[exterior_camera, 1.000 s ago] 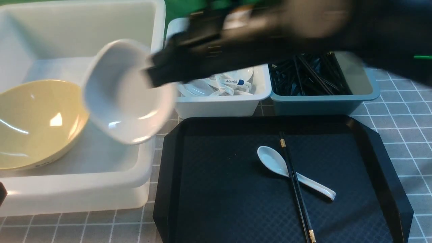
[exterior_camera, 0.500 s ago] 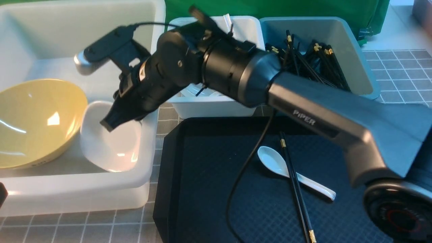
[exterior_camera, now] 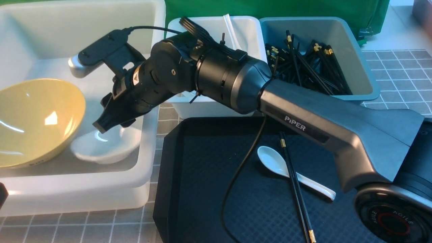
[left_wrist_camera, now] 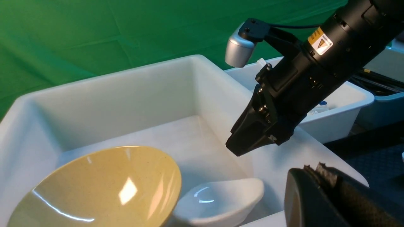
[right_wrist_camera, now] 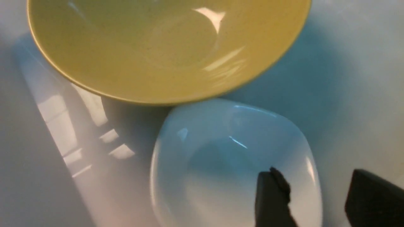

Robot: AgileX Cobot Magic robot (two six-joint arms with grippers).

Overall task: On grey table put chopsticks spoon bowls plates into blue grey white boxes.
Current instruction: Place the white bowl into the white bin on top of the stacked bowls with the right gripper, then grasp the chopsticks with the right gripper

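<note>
Left of frame: right gripper (exterior_camera: 100, 127), jaws parted and empty, hangs above the white bowl (exterior_camera: 104, 150), set in the box (exterior_camera: 77, 192) beside the yellow bowl (exterior_camera: 37, 121) to group dishes.

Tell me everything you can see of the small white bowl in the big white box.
The white bowl is small, glossy and rounded-square, seemingly ceramic or melamine, and empty. It sits open side up on the floor of the large white box, near the box's right wall. Its rim meets or slips just under the tilted yellow bowl beside it; which of the two is unclear. The right gripper hangs just above it with jaws open, not holding it.
</note>
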